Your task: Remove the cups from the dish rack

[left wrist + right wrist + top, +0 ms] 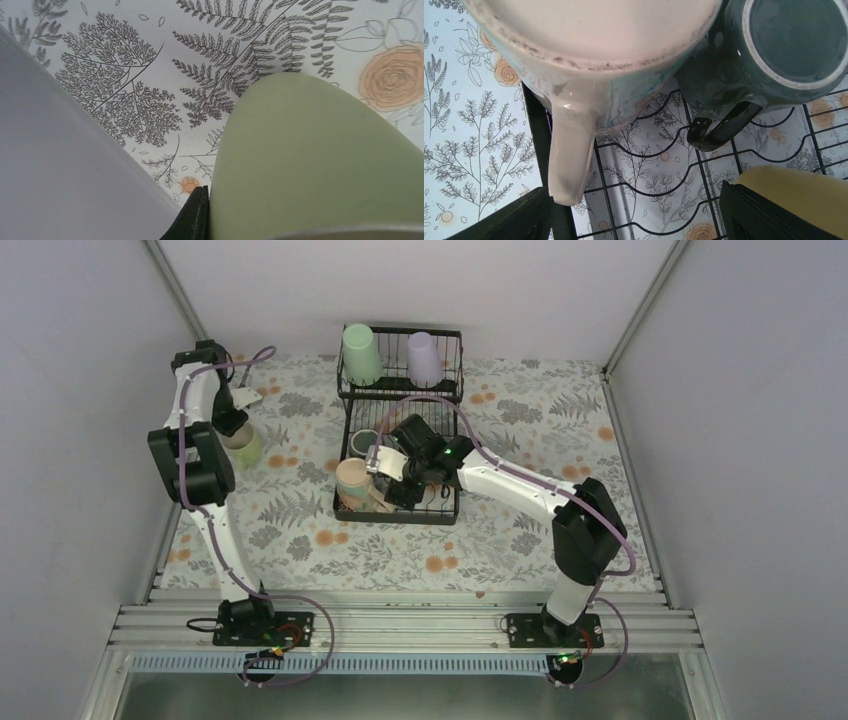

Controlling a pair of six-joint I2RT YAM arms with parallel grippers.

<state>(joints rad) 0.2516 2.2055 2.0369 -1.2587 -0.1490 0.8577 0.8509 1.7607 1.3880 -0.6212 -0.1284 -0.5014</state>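
The black wire dish rack [400,502] stands at mid-back. A mint-green cup [360,353] and a lavender cup [424,358] sit upside down on its upper shelf. In the lower tray are a beige mug [352,480], an upturned dark grey-green mug [794,45] and a yellow-orange mug [804,192]. My right gripper [636,220] is open and empty over the tray wires [664,195]. Its left finger is beside the beige mug's handle [571,160]. My left gripper [240,432] is at the far left of the table, shut on the wall of the light green mug [320,160]. Only one finger [197,215] shows.
The grey side wall [60,165] runs close by the light green mug on the left. The flowered table cover [300,530] lies around the rack. Aluminium rails [400,625] cross the near edge by the arm bases.
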